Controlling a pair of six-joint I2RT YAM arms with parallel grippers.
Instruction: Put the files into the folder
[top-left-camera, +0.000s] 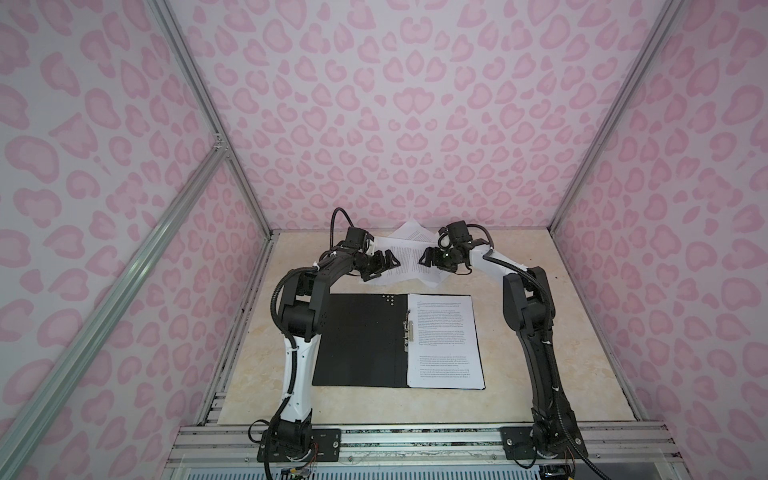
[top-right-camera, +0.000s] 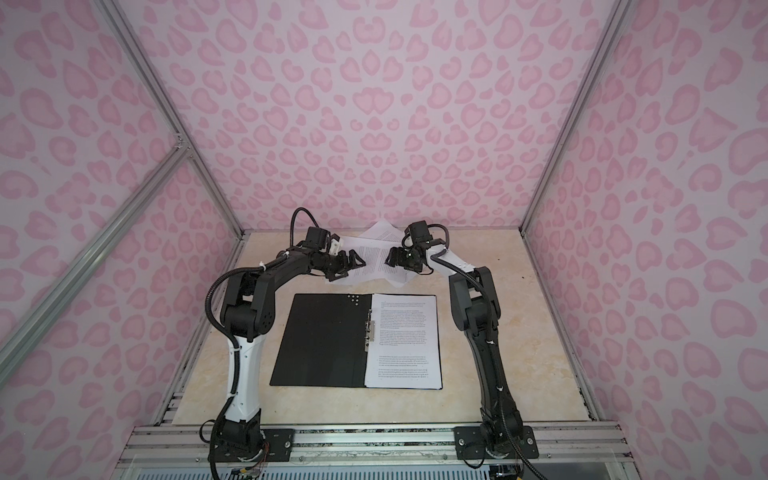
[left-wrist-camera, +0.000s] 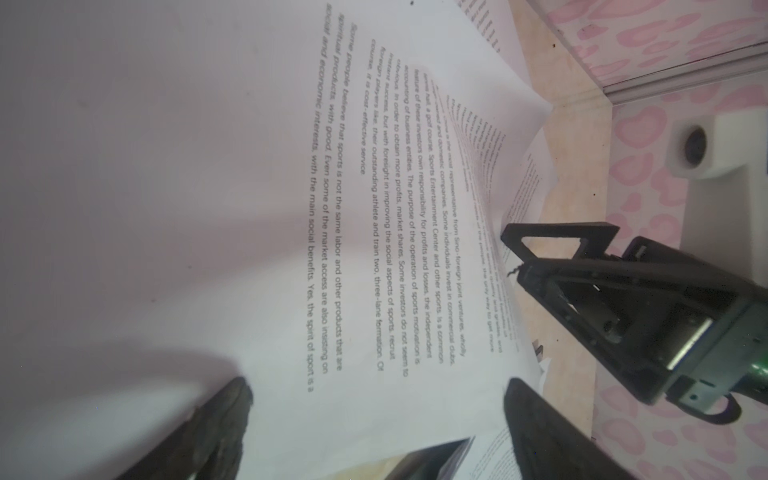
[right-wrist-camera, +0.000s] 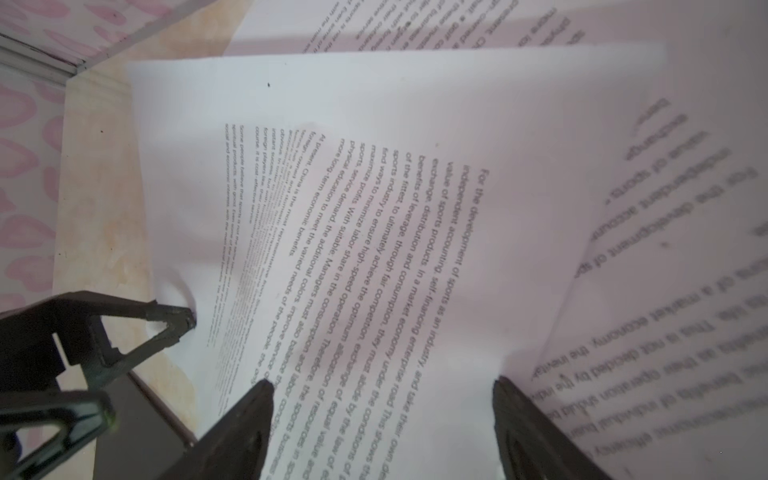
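I've got both wide open and empty: left gripper (top-left-camera: 388, 262) and right gripper (top-left-camera: 426, 258) face each other across the rumpled files (top-left-camera: 409, 259) by the far edge of the desk (top-left-camera: 560, 308), bracketing them for a pinch, I judge. The folder (top-left-camera: 357, 340) lies open mid-desk, one sheet (top-left-camera: 444, 340) on its right half, ready for more.

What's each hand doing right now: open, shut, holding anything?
Left hand: open, holding nothing, jaws spread over the files.
Right hand: open, holding nothing, jaws spread over the same files.
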